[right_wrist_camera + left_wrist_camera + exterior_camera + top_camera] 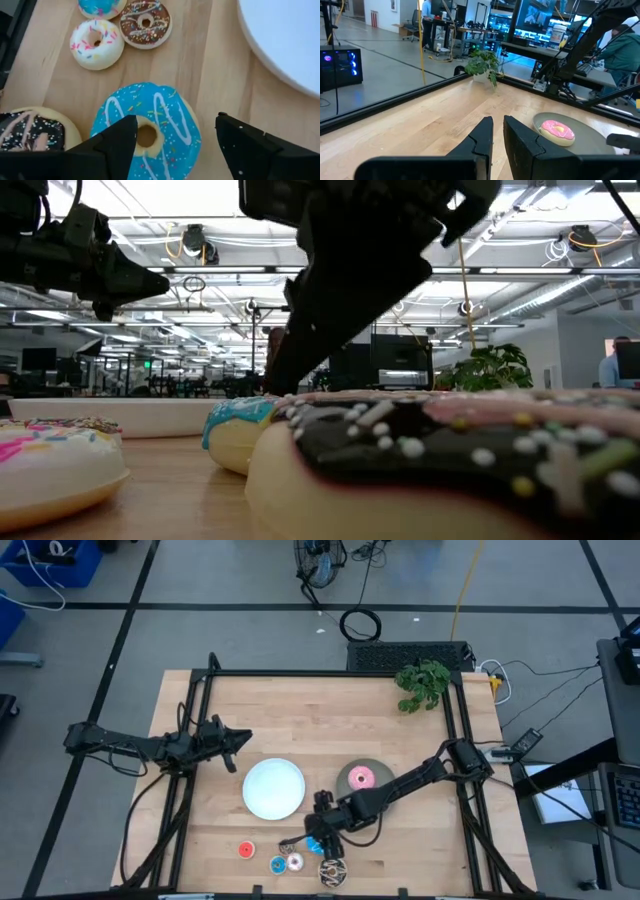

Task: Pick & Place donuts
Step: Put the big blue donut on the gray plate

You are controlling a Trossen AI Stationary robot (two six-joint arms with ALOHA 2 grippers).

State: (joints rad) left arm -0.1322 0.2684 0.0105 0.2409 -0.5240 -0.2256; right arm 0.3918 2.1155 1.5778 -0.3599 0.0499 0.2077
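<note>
My right gripper [175,145] is open and points down over the larger blue donut [150,132], which lies flat on the table with one finger over it and the other beyond its edge; no touch shows. In the high view this gripper [318,832] is near the table's near edge. Beside it lie the dark-glazed larger donut [30,132], a tiny white donut [96,43], a tiny brown donut [146,23] and a tiny blue donut [100,6]. A tiny red donut [246,849] lies further left. The pink donut [360,778] rests on the grey plate [343,772]. My left gripper [238,740] hangs shut over the table's left part.
A round white plate [273,788] sits left of the grey plate, close to my right gripper. A green plant [422,683] stands at the far right corner. A black frame [330,671] runs along the table's edges. Bare wood lies between the plates and the far edge.
</note>
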